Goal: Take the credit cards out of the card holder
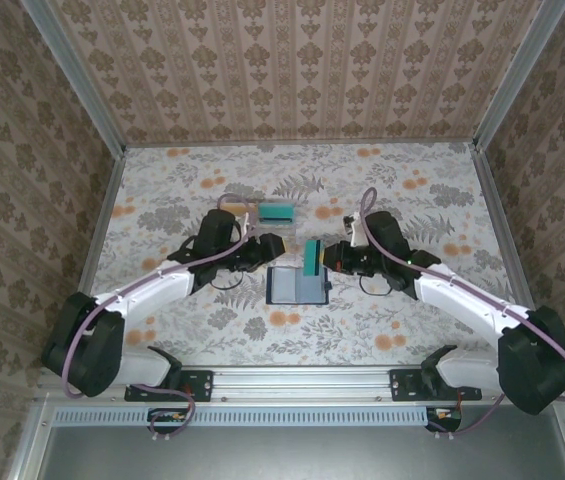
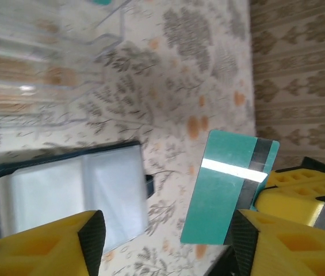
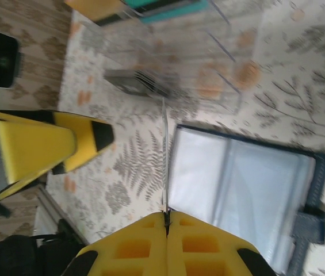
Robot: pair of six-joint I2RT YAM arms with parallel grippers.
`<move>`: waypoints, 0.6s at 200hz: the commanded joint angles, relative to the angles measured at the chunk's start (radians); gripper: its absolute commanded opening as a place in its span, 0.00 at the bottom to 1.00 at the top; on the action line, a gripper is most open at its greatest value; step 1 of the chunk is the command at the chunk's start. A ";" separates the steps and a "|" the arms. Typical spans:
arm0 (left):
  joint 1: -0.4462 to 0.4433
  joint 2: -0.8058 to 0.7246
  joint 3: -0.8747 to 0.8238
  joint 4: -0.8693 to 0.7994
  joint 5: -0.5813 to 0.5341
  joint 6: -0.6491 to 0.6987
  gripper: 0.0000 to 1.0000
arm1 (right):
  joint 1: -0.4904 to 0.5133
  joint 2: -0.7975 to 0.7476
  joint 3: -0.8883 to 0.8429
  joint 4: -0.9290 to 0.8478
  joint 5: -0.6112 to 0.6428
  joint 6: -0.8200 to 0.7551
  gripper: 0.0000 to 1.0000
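Left gripper (image 1: 272, 245) is hovering empty, jaws standing wide apart, at 10 o'clock from the open card holder (image 1: 297, 288) lying flat on the table (image 1: 212, 330). At 12 o'clock, a clear box (image 3: 225, 69) is holding teal and orange credit cards (image 1: 277, 211). Right gripper (image 1: 326, 257) is pinching a teal card (image 1: 312, 258) upright, jaws clamped on its edge, over the holder's far edge.

The thin teal rectangular plastic card (image 2: 220, 195) is smooth and glossy, a bright glare band across it beside a duller dark stripe. The open dark-edged card holder (image 3: 240, 184) has clear, faintly hazy plastic sleeves and a matt, cloth-like border. The far transparent plastic box (image 2: 47, 63) shines. The floral table covering (image 1: 352, 325) is matt. Yellow pads (image 3: 133, 250) of the right gripper (image 3: 166, 218) look matt, cellular
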 commanded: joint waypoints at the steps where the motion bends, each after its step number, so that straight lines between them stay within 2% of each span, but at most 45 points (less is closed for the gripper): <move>1: 0.007 -0.009 -0.036 0.245 0.074 -0.137 0.58 | -0.013 -0.017 -0.014 0.132 -0.114 -0.003 0.00; 28: 0.007 -0.003 -0.056 0.335 0.084 -0.190 0.48 | -0.021 -0.006 -0.007 0.209 -0.165 0.022 0.00; 36: 0.006 -0.001 -0.057 0.352 0.121 -0.197 0.47 | -0.023 -0.004 -0.006 0.217 -0.168 0.025 0.00; 93: -0.007 0.021 -0.056 0.372 0.159 -0.207 0.41 | -0.026 0.013 -0.012 0.271 -0.188 0.052 0.00; 120: -0.016 0.032 -0.050 0.403 0.175 -0.215 0.35 | -0.025 0.021 -0.010 0.279 -0.194 0.056 0.00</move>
